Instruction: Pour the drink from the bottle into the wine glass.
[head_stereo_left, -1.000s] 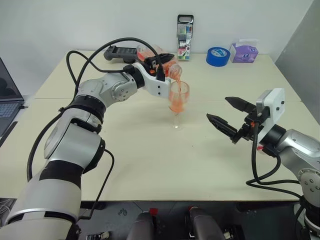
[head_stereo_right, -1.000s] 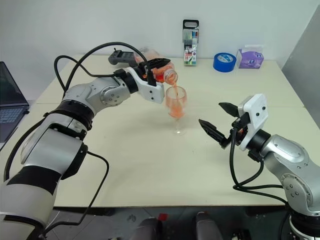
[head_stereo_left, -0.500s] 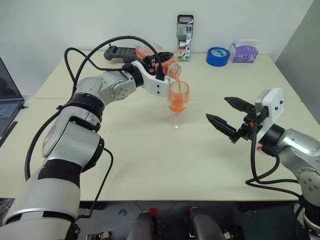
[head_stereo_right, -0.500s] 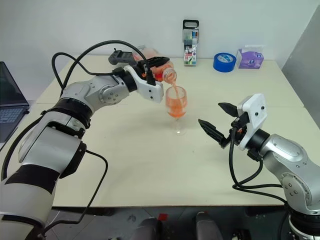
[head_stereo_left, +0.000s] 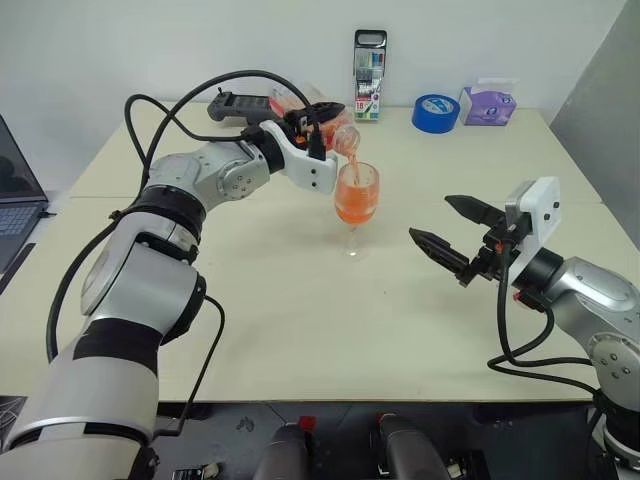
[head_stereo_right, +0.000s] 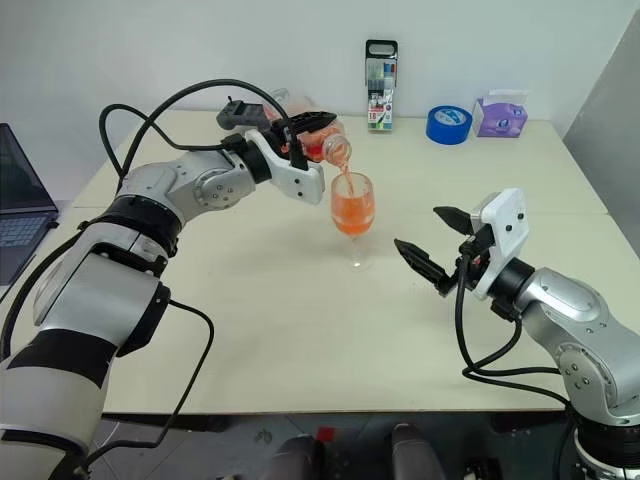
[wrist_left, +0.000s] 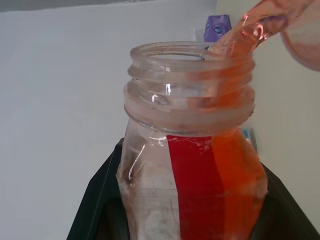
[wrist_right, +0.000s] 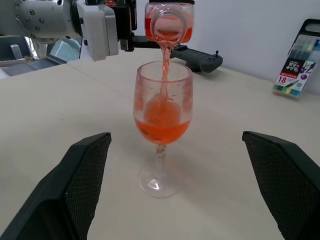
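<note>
Head eyes look down across the table (head_stereo_left: 300, 300); both close wrist views share the wine glass (wrist_right: 162, 120).

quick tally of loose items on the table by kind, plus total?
Bottle (held tilted by the left gripper): 1
Wine glass: 1
Marker pack: 1
Blue tape roll: 1
Purple tissue pack: 1
Black handheld controller: 1
Total: 6
</note>
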